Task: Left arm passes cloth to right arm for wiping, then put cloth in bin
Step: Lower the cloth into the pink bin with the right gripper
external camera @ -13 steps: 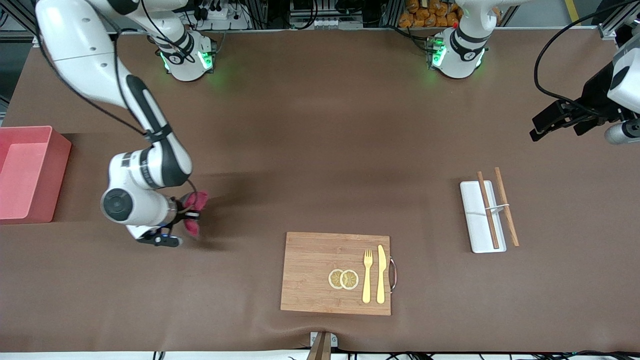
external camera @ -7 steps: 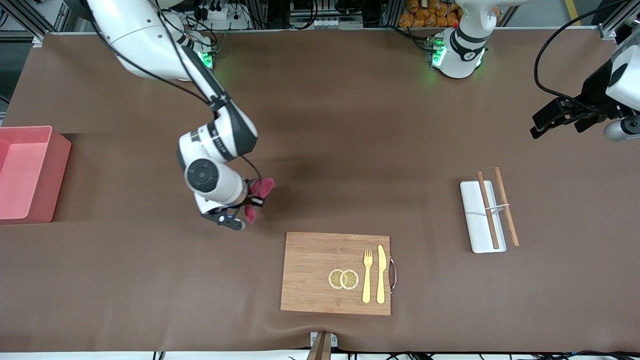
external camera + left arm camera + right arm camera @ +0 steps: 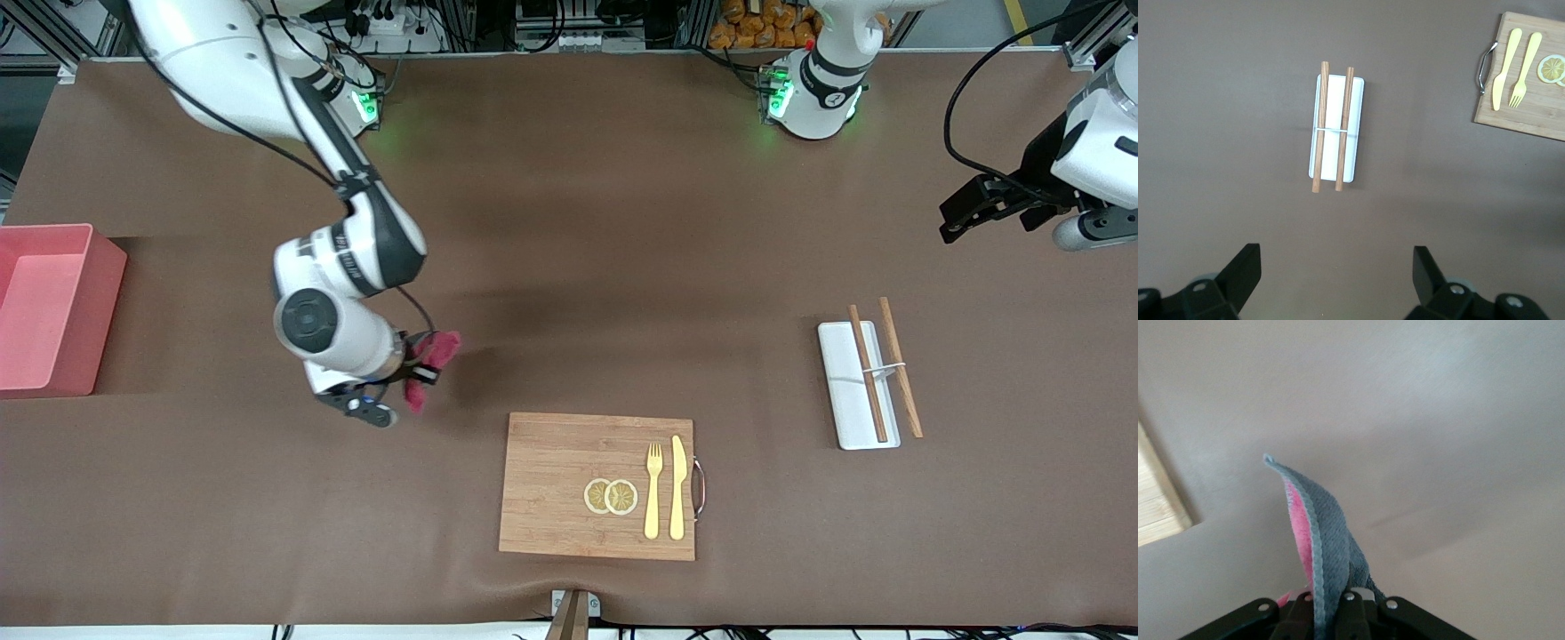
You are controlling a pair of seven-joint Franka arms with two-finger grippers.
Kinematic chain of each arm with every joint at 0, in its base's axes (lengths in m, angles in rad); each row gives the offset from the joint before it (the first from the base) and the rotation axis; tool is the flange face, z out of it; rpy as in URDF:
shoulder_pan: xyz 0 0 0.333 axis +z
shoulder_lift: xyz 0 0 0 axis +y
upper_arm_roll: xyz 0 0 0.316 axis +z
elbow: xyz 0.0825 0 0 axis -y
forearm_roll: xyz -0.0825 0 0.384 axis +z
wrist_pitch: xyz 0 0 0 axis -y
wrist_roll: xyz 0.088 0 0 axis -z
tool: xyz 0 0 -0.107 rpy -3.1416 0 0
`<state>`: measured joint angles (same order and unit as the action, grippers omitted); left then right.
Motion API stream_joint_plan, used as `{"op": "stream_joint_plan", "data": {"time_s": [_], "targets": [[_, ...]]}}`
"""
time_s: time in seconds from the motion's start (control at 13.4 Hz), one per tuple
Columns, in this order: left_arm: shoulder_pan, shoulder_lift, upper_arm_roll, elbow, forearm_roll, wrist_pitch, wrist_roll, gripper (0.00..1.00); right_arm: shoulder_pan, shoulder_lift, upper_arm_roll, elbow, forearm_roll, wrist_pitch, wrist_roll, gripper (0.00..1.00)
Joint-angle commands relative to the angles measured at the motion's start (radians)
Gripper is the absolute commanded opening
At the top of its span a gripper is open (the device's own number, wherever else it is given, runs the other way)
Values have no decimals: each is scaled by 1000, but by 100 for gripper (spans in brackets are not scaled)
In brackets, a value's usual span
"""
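**On the brown table, the cloth is with the right arm and the bin waits**

On the big brown table (image 3: 569, 222), the biggest thing moving is the right arm (image 3: 347, 258). It reaches down from its base and leans low over the table top. The spot it is over lies between the pink bin (image 3: 53, 307) and the wooden board (image 3: 569, 462).

The left arm (image 3: 1089, 160) waits up high at its own end of the table. The left gripper (image 3: 1337, 280) is spread wide with nothing in it. It hangs over the white tray (image 3: 1337, 127) with two brown sticks (image 3: 1333, 127) on it.

The bin sits at the right arm's end of the table. I can see nothing inside it.

The wooden board holds two lemon slices (image 3: 610, 496), a yellow fork (image 3: 653, 489) and a yellow knife (image 3: 677, 487).

The right gripper (image 3: 416, 372) is pinched tight on the cloth (image 3: 428, 364). The cloth hangs from it, red on one face and grey on the other, down close to the table.

So the passing part looks done, since the right arm has the cloth. I think this is the part where it carries the cloth to the bin. Putting the cloth in the bin is left to do.
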<state>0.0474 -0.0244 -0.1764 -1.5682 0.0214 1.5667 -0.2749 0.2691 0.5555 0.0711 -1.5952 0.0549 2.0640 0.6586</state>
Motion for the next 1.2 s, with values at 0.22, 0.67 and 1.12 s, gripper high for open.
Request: {"op": "stream_joint_plan", "data": {"time_s": [0.22,0.67,1.12], "targets": [[-11,-52,14,-49,23,-8,23,100,-154,-101,13,35,0,-140,-232,0],[-14,-58,52,-52,23,-8,60,100,-391,-180,12,35,-12,-242,-693,0],[-6,-43,41,-49,22,1,51,100,-658,-172,12,73,-110,-240,-1132,0]]}}
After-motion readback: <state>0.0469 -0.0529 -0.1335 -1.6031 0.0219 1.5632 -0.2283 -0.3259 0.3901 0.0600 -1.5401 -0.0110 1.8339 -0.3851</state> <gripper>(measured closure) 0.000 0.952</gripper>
